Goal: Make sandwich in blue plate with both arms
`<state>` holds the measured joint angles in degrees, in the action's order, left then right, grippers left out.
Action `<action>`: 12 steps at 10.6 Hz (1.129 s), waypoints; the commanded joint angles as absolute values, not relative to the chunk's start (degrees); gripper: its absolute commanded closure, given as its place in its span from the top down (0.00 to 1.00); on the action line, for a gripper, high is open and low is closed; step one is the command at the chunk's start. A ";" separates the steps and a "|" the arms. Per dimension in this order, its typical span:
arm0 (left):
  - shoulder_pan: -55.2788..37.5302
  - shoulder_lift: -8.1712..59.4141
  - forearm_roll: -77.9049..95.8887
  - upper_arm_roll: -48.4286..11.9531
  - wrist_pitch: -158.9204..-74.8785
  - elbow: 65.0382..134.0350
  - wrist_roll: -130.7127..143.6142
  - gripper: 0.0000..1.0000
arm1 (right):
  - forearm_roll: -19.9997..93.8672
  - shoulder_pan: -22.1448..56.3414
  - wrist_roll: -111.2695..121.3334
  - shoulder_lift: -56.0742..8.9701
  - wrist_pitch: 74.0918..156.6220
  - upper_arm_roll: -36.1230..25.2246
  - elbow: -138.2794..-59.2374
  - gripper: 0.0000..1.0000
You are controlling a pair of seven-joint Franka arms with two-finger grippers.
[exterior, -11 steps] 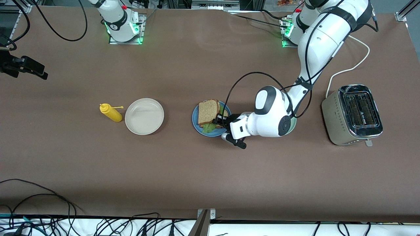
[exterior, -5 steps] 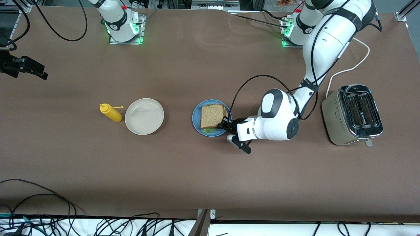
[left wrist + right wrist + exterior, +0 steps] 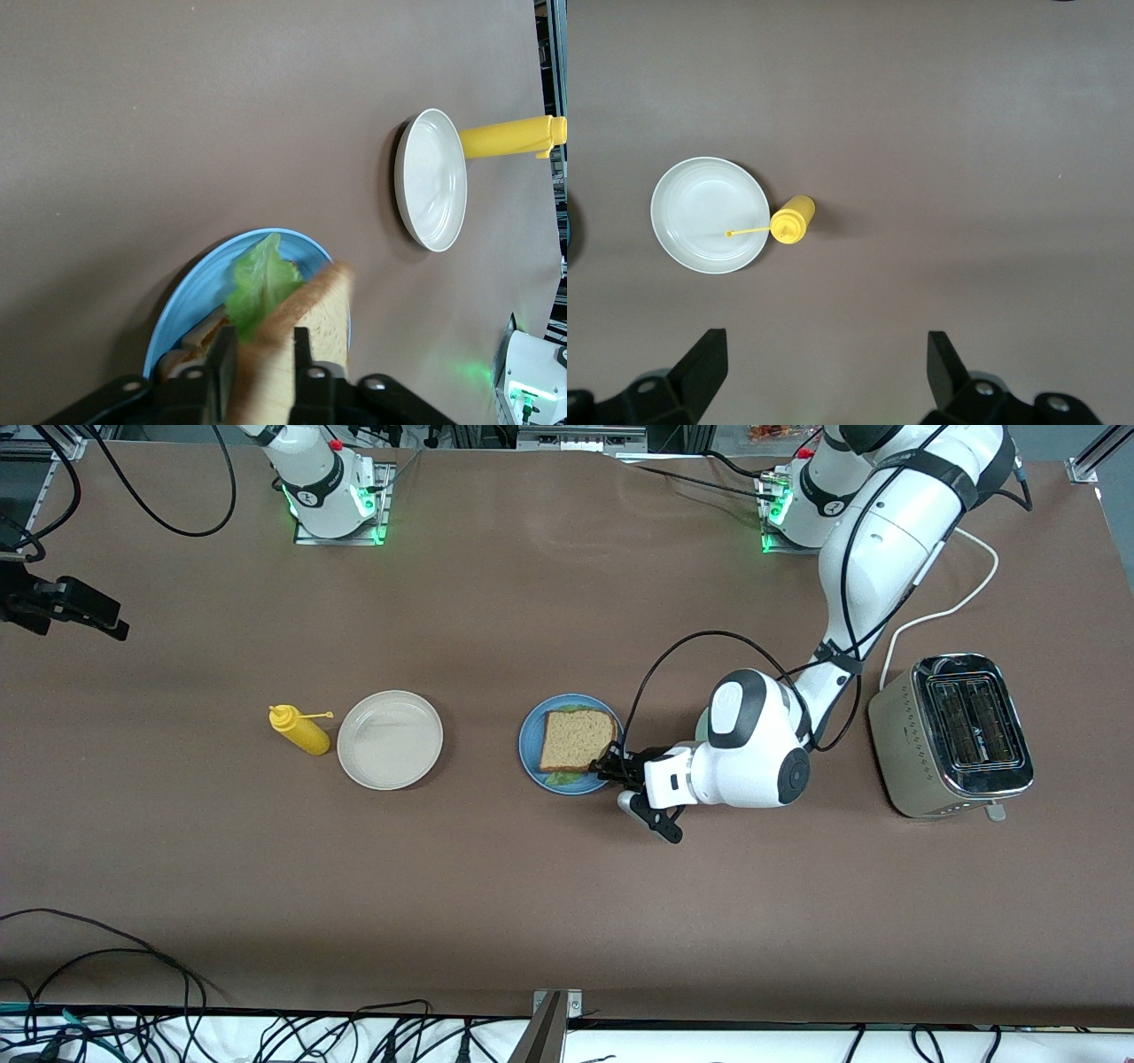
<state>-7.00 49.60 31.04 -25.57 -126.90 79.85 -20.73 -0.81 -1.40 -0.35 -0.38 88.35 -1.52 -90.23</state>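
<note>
The sandwich lies on the blue plate (image 3: 529, 748) (image 3: 190, 292) in the middle of the table. Its top bread slice (image 3: 578, 740) (image 3: 319, 310) is tilted up over the green lettuce (image 3: 563, 778) (image 3: 261, 283), and a lower slice peeks out beneath. My left gripper (image 3: 611, 766) (image 3: 261, 332) is low at the plate's rim toward the left arm's end. Its fingers stand slightly apart, with the top slice's edge loose between them. My right gripper (image 3: 824, 341) hangs open and empty high over the table near the beige plate; only the right arm's base and gripper fingers show in the front view.
A beige plate (image 3: 390, 740) (image 3: 709, 215) and a yellow mustard bottle (image 3: 299, 730) (image 3: 793, 220) sit toward the right arm's end. A toaster (image 3: 952, 735) stands at the left arm's end. A pale green plate (image 3: 702, 726) is mostly hidden under the left arm.
The top slice came down flatter but is still tilted up on the sandwich. My left gripper drew back toward the left arm's end and its fingers parted. The right arm has not moved.
</note>
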 commanded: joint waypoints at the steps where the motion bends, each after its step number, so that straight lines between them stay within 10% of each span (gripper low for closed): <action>1: -6.94 49.57 29.71 -25.58 -126.65 79.63 -21.27 1.00 | -1.76 -1.85 -0.70 -0.97 87.89 -0.88 -88.77 1.00; 12: -6.86 28.86 6.78 -21.10 -105.16 79.98 -2.32 1.00 | -1.84 -1.85 -0.70 -0.97 87.98 -0.88 -88.77 1.00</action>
